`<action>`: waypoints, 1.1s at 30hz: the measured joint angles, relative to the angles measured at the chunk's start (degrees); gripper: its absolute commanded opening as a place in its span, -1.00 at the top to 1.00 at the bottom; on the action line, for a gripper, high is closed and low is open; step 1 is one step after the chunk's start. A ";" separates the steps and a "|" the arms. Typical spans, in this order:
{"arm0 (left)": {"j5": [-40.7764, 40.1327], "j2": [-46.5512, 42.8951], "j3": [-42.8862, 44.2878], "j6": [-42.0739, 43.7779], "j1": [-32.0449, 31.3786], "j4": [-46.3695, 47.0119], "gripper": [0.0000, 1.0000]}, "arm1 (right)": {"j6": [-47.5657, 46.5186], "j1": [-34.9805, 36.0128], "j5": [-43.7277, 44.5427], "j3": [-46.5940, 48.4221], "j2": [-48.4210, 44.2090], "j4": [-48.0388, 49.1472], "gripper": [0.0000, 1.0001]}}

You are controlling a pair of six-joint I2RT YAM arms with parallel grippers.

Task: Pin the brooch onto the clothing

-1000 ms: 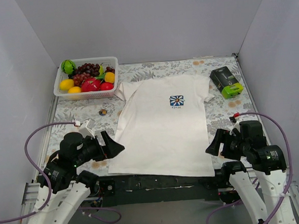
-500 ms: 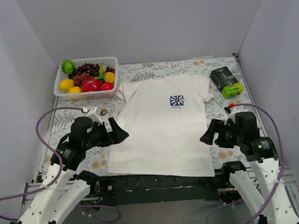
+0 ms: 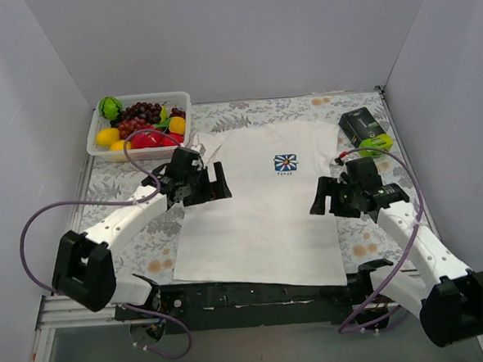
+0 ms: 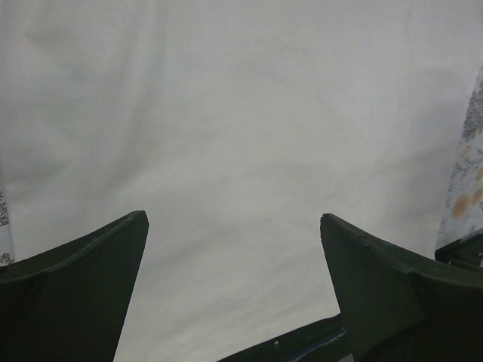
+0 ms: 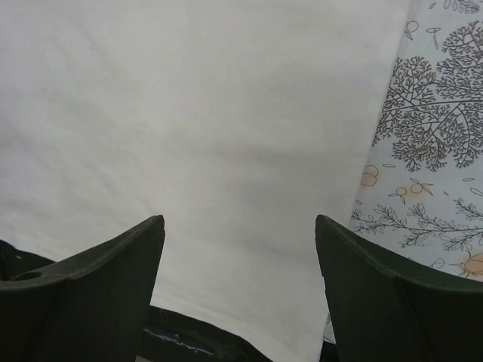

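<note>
The white T-shirt (image 3: 260,221) lies flat on the floral tablecloth, with its blue square logo (image 3: 285,163) on the chest. The brooch does not show; my left arm covers the cloth beside the shirt's left sleeve. My left gripper (image 3: 219,184) is open and empty over the shirt's left side, below the sleeve. In the left wrist view the gripper (image 4: 234,219) has only white shirt (image 4: 241,113) between its jaws. My right gripper (image 3: 317,199) is open and empty over the shirt's right edge. In the right wrist view the gripper (image 5: 239,220) hangs above the shirt (image 5: 196,113).
A white basket (image 3: 97,145) of fruit stands at the back left, close behind my left arm. A black and green box (image 3: 366,132) lies at the back right, just behind my right arm. The floral tablecloth (image 5: 438,151) shows right of the shirt. Grey walls enclose three sides.
Both arms have reached forward from the near edge out over the shirt. The left arm now covers the spot where the brooch lay on the cloth.
</note>
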 measured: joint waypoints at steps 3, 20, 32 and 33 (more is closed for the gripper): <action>-2.08 6.10 1.01 -0.13 -2.64 0.17 -0.96 | 0.11 6.82 4.79 0.20 6.19 2.71 -0.79; -8.90 17.35 0.70 -3.52 -5.46 -0.83 -0.96 | 0.07 14.27 17.05 3.54 27.96 8.39 -0.91; -10.54 15.91 -1.46 -6.21 -10.47 1.90 -0.96 | 0.59 7.08 14.29 2.95 27.30 10.25 -0.93; -10.51 15.76 -1.66 -6.51 -11.04 2.19 -0.96 | 0.55 6.38 14.38 2.78 27.15 10.47 -0.93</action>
